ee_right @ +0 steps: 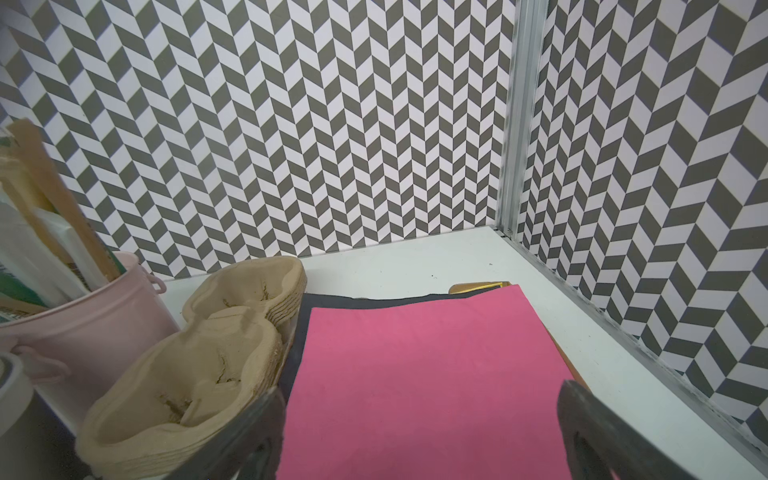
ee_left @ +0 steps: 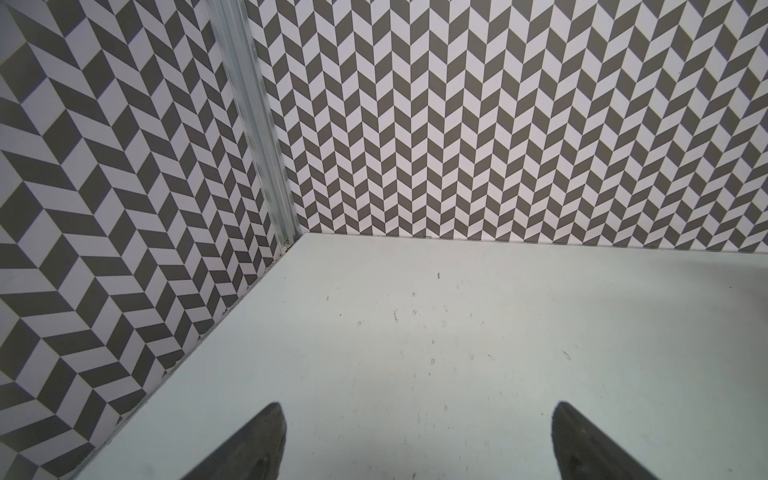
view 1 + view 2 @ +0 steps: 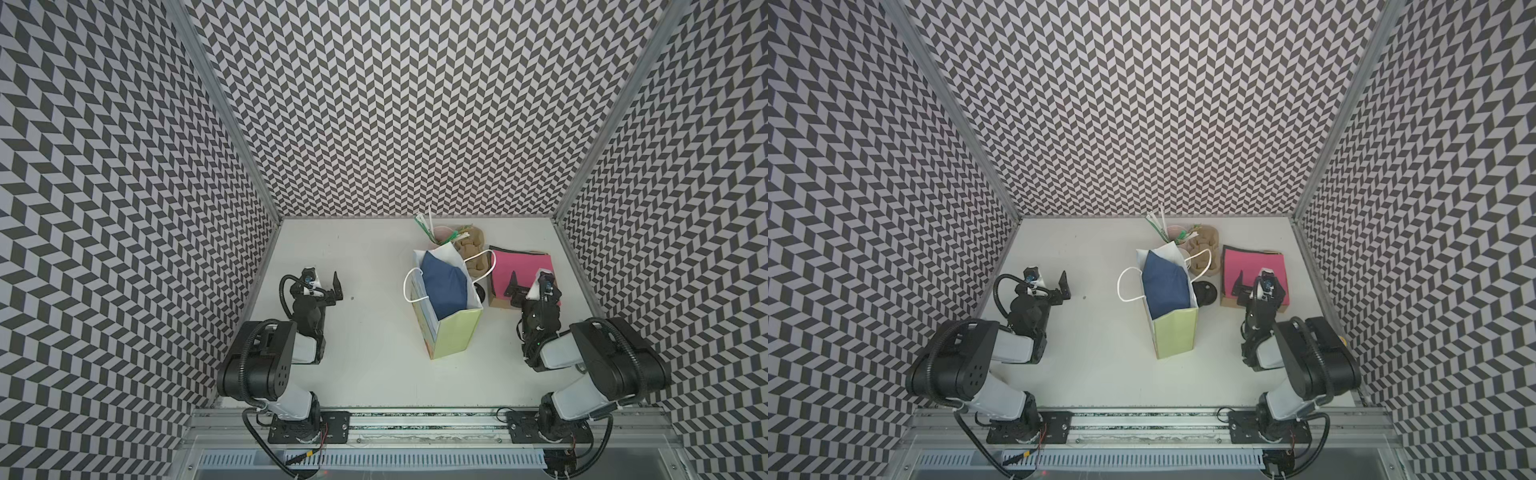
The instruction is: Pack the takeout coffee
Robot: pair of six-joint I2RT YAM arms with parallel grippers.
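takeout coffee point(image 3: 1206, 293), small and black, stands on the white table point(image 3: 1100, 374) just beside the gift bag point(image 3: 1177, 336), on the right arm's side; in both top views the bag partly hides it. there the left gripper point(image 3: 323, 287) and right gripper point(image 3: 528, 286) are well apart from it.

left wrist: the fingers point(image 2: 266, 440) are spread wide over bare table, holding nothing.

right wrist: the fingers point(image 1: 249, 436) are spread wide and empty above a pink sheet point(image 1: 415, 374), with a pulp carrier point(image 1: 199, 374) and pink cup point(image 1: 83, 324) beside it.
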